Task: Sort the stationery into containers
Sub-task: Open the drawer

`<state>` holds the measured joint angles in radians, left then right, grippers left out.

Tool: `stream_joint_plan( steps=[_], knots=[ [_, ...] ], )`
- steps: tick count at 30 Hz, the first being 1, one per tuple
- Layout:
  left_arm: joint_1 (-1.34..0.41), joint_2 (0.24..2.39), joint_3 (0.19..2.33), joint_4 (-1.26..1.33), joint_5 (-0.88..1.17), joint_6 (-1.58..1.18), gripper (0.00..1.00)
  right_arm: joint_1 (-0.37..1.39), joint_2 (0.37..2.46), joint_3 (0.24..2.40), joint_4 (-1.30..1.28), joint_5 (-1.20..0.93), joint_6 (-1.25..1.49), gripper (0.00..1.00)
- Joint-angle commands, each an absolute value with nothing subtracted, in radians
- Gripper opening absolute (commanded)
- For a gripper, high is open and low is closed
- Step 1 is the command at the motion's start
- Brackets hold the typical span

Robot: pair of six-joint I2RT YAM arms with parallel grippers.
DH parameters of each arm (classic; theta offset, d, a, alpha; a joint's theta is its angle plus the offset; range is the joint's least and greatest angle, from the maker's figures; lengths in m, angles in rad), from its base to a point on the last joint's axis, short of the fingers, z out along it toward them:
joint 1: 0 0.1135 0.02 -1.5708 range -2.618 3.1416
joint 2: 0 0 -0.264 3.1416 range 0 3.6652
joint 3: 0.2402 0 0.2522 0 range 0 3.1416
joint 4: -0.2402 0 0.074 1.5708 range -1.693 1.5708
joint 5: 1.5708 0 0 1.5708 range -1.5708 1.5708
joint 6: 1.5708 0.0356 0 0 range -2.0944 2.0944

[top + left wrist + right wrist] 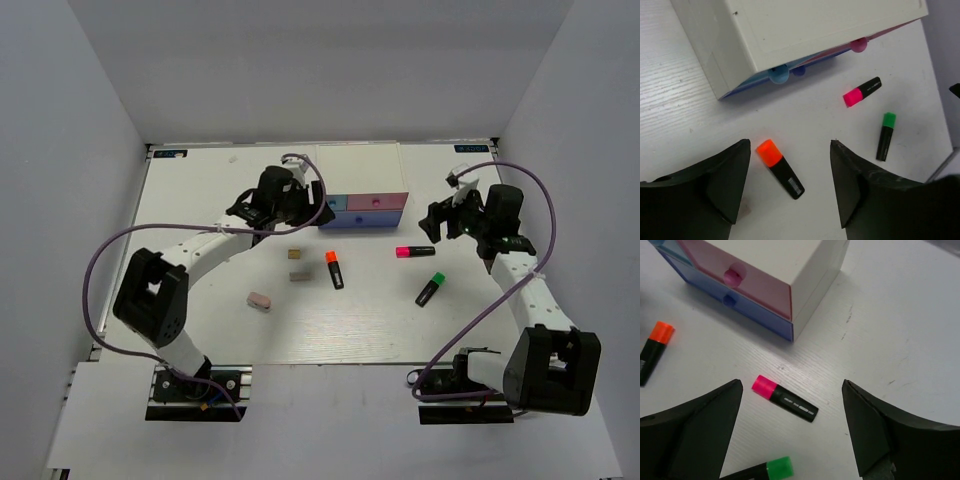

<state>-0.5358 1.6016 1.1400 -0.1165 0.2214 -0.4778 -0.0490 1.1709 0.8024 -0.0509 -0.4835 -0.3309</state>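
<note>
On grained white table [670, 100], stubby orange-capped highlighter [780, 169]

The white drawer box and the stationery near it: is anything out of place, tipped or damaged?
Nothing looks damaged or spilled. The white drawer box stands upright, drawers apparently shut. The orange-capped black highlighter, the pink-capped one and the green-capped one lie loose on the white table, at different angles.

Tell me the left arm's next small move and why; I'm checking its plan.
Probably ease the left gripper forward onto the blue knob and pull. Its jaws stand open just short of the white box, and all drawers look shut, so nothing can go in yet.
</note>
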Motion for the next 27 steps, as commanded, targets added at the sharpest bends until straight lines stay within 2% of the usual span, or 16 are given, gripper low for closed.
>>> stream_joint_plan(
  steps=[1,3,4,6,7,9,14,18,23,27],
  knots=[
    [-0.568,1.635,1.212,-0.155,0.126,-0.482,0.78,-0.055,1.203,0.802,-0.075,-0.590,-0.302,0.85],
    [-0.595,1.655,1.223,-0.166,0.104,-0.491,0.79,-0.055,1.178,0.772,-0.048,-0.681,-0.301,0.71],
    [-0.595,1.655,1.223,-0.166,0.094,-0.491,0.79,-0.052,1.174,0.759,-0.032,-0.701,-0.284,0.55],
    [-0.595,1.646,1.191,-0.166,0.094,-0.491,0.79,-0.048,1.164,0.713,0.030,-0.776,-0.229,0.41],
    [-0.595,1.617,1.166,-0.152,0.094,-0.491,0.79,-0.041,1.167,0.700,0.073,-0.800,-0.195,0.28],
    [-0.595,1.573,1.071,-0.102,0.094,-0.491,0.79,-0.026,1.186,0.680,0.109,-0.891,-0.115,0.28],
    [-0.574,1.488,0.965,-0.159,0.020,-0.509,0.73,0.075,1.216,0.681,0.164,-0.919,-0.057,0.53],
    [-0.574,1.497,0.943,-0.158,-0.009,-0.538,0.62,0.132,1.244,0.704,0.144,-0.867,-0.063,0.66],
    [-0.595,1.598,1.058,-0.129,0.003,-0.561,0.40,0.164,1.258,0.716,0.117,-0.757,-0.055,0.64],
    [-0.604,1.655,1.134,-0.118,0.005,-0.572,0.36,0.166,1.249,0.710,0.107,-0.713,-0.054,0.54]
  ],
)
